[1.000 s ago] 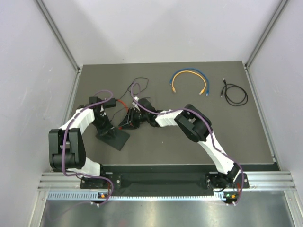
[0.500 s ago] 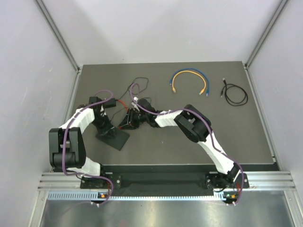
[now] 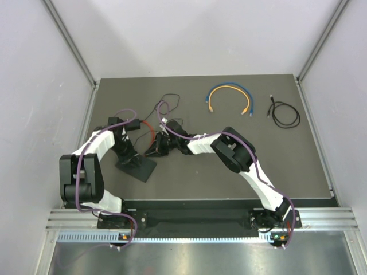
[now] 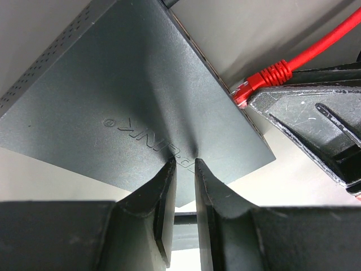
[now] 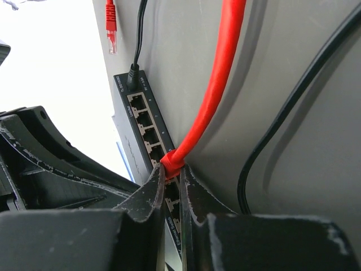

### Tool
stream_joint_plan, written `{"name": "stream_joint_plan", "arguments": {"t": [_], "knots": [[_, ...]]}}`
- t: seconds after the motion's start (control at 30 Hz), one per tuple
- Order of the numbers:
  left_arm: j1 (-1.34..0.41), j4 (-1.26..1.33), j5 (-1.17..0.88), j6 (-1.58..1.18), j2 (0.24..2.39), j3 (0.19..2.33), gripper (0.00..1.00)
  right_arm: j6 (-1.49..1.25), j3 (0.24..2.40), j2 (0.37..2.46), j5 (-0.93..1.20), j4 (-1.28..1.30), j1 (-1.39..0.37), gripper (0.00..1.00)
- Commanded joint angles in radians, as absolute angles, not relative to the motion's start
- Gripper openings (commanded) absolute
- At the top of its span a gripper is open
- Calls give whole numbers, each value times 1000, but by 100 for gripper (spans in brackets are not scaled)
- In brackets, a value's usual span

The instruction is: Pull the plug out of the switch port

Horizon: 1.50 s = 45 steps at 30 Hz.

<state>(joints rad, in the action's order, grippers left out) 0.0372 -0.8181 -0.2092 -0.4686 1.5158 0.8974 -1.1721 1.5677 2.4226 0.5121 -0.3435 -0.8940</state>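
Note:
The switch (image 3: 139, 168), a flat matte-black slab, lies at the left of the mat. My left gripper (image 3: 125, 154) stands on it. In the left wrist view the fingers (image 4: 185, 162) are nearly together, tips pressing on the switch's top (image 4: 130, 96). My right gripper (image 3: 156, 150) is shut on the red plug (image 5: 172, 161) at the switch's port row (image 5: 144, 124). The red cable (image 5: 220, 73) runs up and away from it. The left wrist view shows the plug (image 4: 265, 76) with its tip at the switch's edge. I cannot tell whether it is seated.
A black power cord (image 5: 134, 73) is plugged in at the end of the port row, and a loose red plug (image 5: 111, 25) lies beyond. A black adapter block (image 3: 132, 123), a blue cable, a yellow cable (image 3: 229, 94) and a black cable coil (image 3: 285, 114) lie further back.
The red cable's arc behind the right gripper shows a little more than before. The right gripper has shifted only slightly. The left arm has not moved.

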Motion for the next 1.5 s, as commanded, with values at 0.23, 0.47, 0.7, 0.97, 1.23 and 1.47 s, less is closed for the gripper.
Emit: {"name": "stream_joint_plan", "arguments": {"t": [0.23,0.47,0.7,0.97,1.23,1.47], "knots": [[40,-839,-104,-471,1615,894,26,-1251,1511,2451,440,-475,-920,0],[38,-851,-78,-480,1617,899,27,-1487,1512,2487,453,-666,-893,0],[38,-856,-66,-485,1628,899,27,-1390,1601,2468,417,-484,-882,0],[38,-856,-63,-486,1621,899,27,-925,1770,2422,230,-40,-885,0],[37,-854,-58,-489,1626,897,27,-1331,1635,2479,448,-450,-818,0],[32,-854,-52,-492,1623,897,27,-1457,1614,2493,434,-568,-810,0]]}}
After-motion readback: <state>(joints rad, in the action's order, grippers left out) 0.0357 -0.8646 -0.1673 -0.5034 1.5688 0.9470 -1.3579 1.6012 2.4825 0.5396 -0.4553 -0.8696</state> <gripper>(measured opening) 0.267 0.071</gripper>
